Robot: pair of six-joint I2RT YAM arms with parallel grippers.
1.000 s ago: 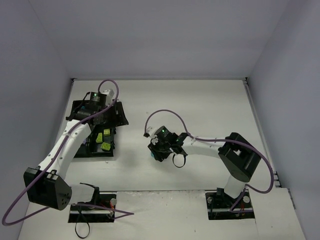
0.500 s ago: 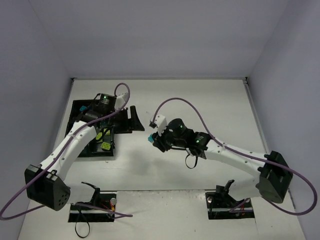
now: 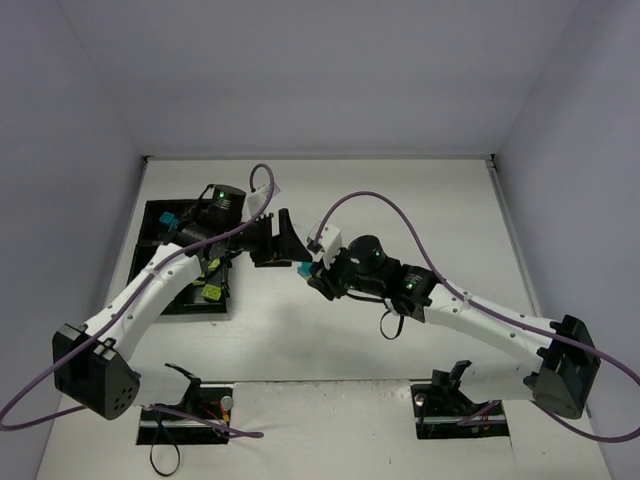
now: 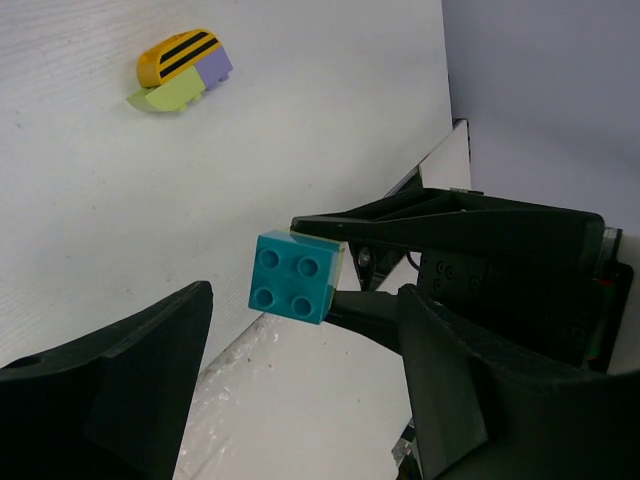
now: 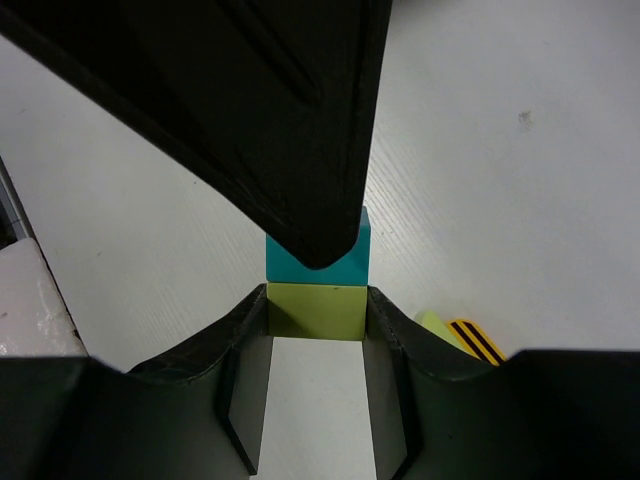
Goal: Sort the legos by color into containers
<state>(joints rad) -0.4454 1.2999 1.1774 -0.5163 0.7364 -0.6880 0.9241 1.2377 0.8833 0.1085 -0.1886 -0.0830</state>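
**A robotics lab test cell**

This is a lab bench enclosed for robot trials. A white-and-black jointed robot arm [image 3: 150,288] and its twin [image 3: 490,320] are bolted on black metal base mounts [image 3: 185,415] at the near edge of a plain white tabletop [image 3: 420,200]. Blank pale grey walls [image 3: 320,80] box it in on three sides. Loose purple cables [image 3: 372,203] loop along the arms, and green indicator lights [image 3: 217,193] glow at the wrists. A black plastic divided tray [image 3: 200,306] and small studded plastic toy bricks [image 4: 297,277] are the handled objects.

Overhead wide; wrist views close, both facing teal-lime stack [image 4: 297,277].
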